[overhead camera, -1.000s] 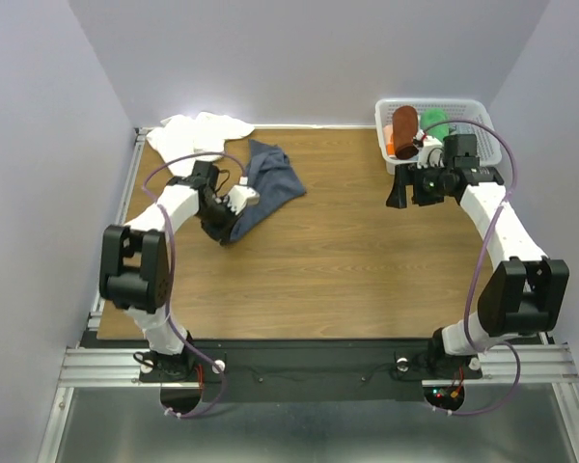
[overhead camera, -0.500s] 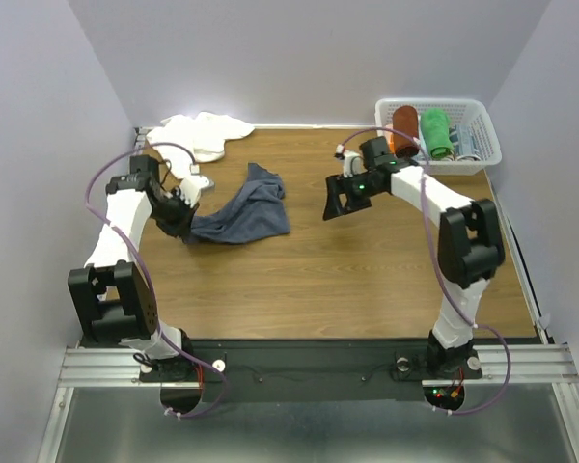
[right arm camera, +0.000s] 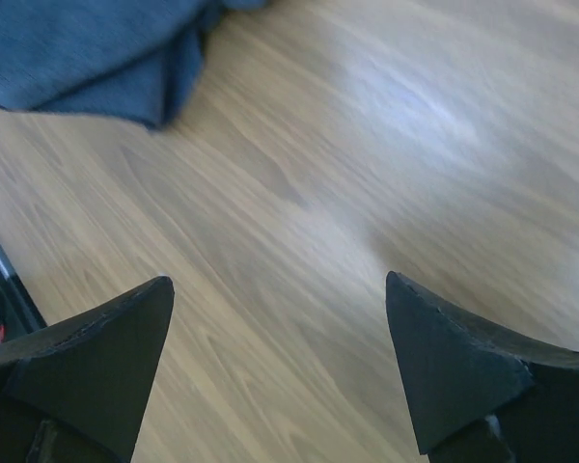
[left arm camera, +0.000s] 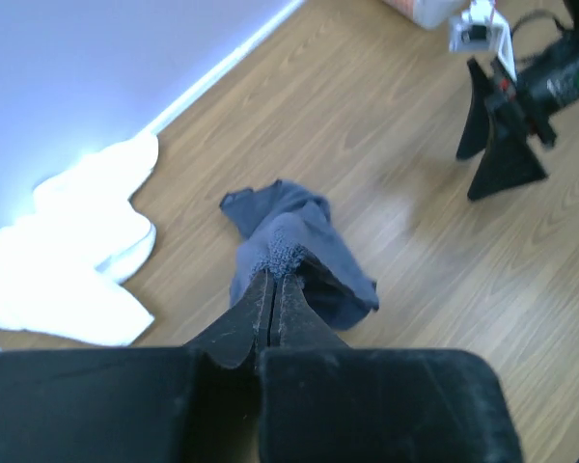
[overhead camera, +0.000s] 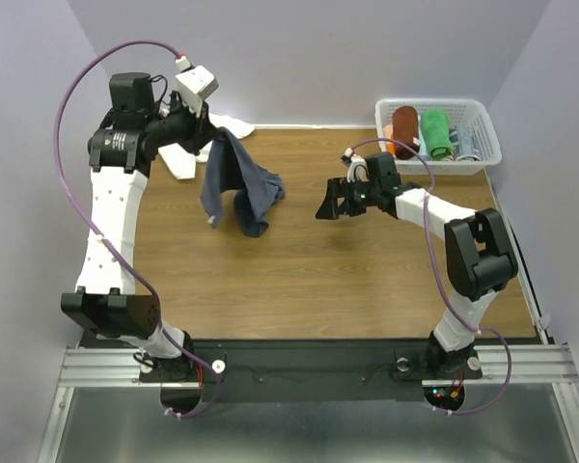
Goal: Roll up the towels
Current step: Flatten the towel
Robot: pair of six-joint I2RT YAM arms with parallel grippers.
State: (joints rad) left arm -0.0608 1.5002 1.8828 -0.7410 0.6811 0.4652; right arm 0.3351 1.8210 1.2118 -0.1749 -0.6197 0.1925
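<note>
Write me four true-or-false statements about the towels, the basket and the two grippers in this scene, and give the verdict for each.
1. The left gripper is shut on the dark slate blue-grey cloth towel, which hangs from it above the wooden table. True.
2. The right gripper grips a towel. False: it is open and empty over bare wood.
3. The plain white cloth towel lies crumpled near the table's far left corner. True.
4. The white plastic basket is empty. False: it holds a rolled rust-brown towel and a rolled bright green towel, among other things.
</note>
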